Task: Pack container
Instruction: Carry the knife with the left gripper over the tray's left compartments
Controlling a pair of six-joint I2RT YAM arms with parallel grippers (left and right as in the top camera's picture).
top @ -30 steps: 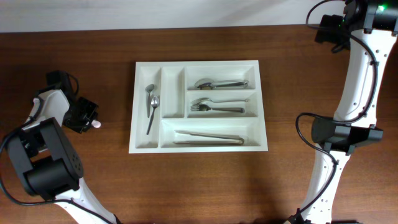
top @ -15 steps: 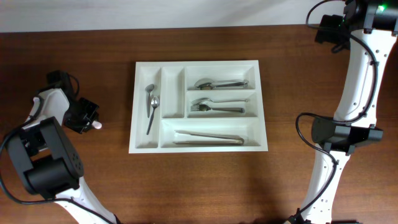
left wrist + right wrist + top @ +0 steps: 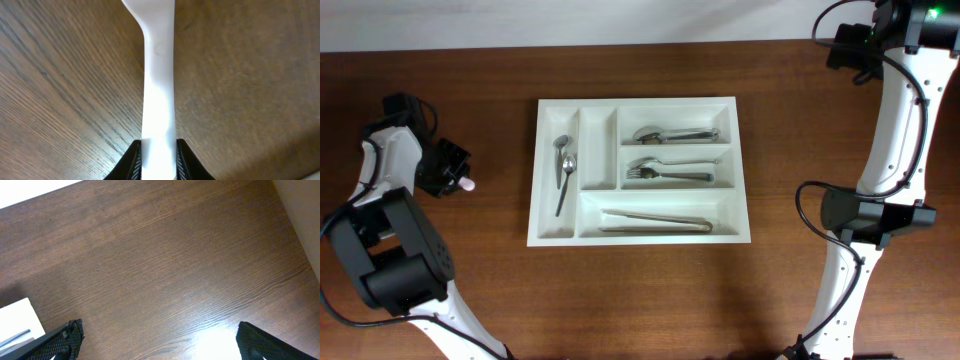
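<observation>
The container sits flat in the middle of the table, with both arms well apart from it. Its far-left narrow slot holds 2 small spoons. The 3 wide slots hold larger spoons at the top, forks in the middle and long metal pieces at the bottom.

Off to the left, over bare wood, the left gripper points almost straight down. Its fingers are clamped on a white plastic utensil, and from above only a small pale tip shows past them. Nothing lies between that tip and the tray's left wall.

The left wrist camera shows far more. The utensil's flat handle runs straight up from between the 2 dark fingers. It widens near the top edge, where it is cut off, so I cannot tell what kind of head it has.

The right gripper is at the far right corner, fingers spread wide with only wood grain between them. Its own camera catches a white corner of the container at the lower left.
</observation>
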